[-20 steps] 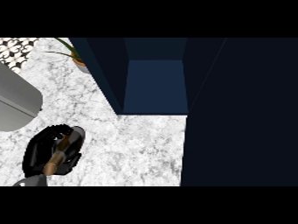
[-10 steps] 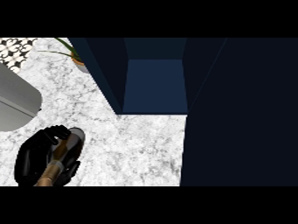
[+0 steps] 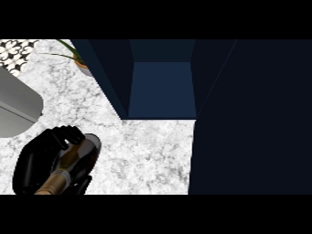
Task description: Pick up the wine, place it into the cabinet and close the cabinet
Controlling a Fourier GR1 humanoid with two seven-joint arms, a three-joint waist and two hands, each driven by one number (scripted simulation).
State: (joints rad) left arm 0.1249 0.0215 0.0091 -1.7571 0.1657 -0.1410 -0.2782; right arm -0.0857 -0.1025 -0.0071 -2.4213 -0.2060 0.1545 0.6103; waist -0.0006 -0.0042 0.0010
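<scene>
So my left hand (image 3: 40,160) is curled round the wine (image 3: 74,160), low at the counter's (image 3: 145,151) left; the cabinet (image 3: 162,87) stands open ahead; 1 step looks done, placing and closing remain; my right hand is out of view.

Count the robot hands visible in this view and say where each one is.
1. The left hand is at the lower left over the marble counter, curled round the wine bottle. The right hand does not show; it may lie outside the view.

Wine (image 3: 76,157) partly behind fingers (image 3: 47,146)
</scene>
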